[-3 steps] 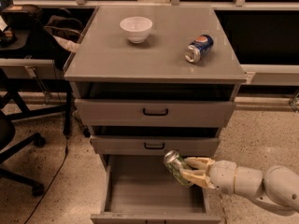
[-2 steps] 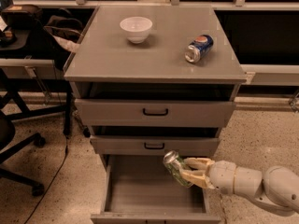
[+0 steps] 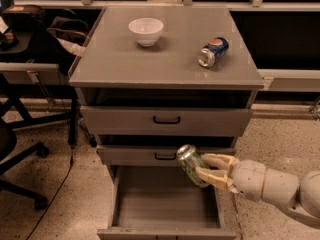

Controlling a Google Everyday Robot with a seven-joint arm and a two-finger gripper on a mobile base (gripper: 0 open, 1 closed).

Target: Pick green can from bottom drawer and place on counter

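Observation:
The green can (image 3: 190, 164), dark green with a silver top, is held tilted in my gripper (image 3: 206, 169) above the right side of the open bottom drawer (image 3: 165, 201). My pale arm reaches in from the lower right, and the tan fingers (image 3: 218, 160) are closed around the can's lower body. The can is level with the middle drawer's front. The drawer's flat grey floor shows nothing else on it. The grey counter (image 3: 125, 59) lies above, at the top of the cabinet.
A white bowl (image 3: 145, 30) stands at the counter's back left of centre. A blue-and-red can (image 3: 212, 51) lies on its side at the counter's right. Two shallower drawers with black handles (image 3: 166, 119) are shut. An office chair and a desk stand to the left.

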